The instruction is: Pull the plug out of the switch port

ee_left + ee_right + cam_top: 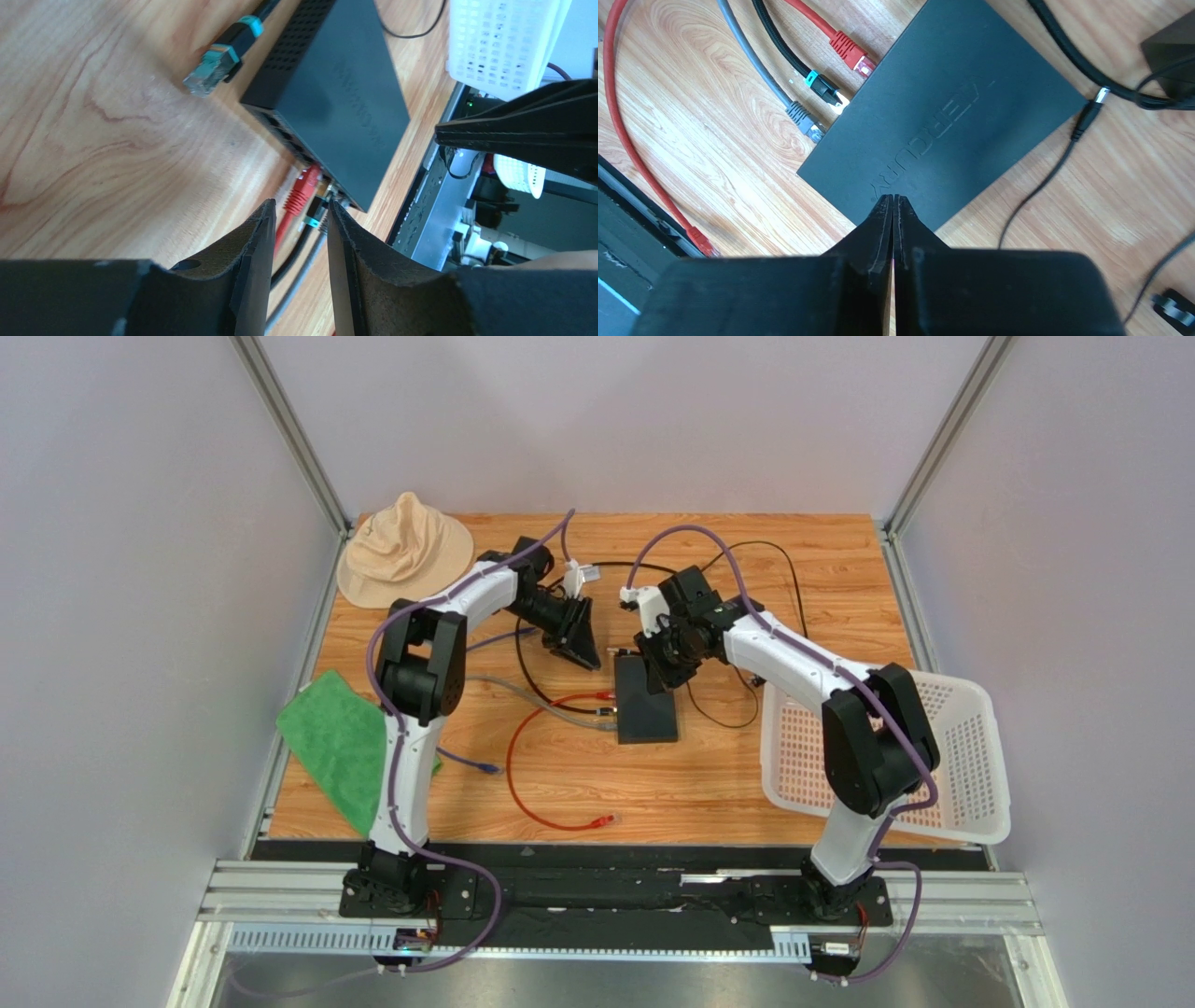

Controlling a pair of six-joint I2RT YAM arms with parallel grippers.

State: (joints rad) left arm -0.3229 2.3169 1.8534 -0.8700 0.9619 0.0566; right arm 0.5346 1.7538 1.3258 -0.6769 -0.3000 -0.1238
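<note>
The switch is a flat black box on the wooden table; it also shows in the left wrist view and the right wrist view. A red plug, a black plug with a teal band and a grey plug sit at its socket edge. My left gripper is open, just short of these plugs, with the black plug in line between its fingers. My right gripper is shut and empty, its tips a few centimetres above the switch's top.
A loose black-and-teal plug lies beside the switch. A black power adapter and thin cables lie behind it. A beige hat is at far left, a green cloth at left, a white basket at right.
</note>
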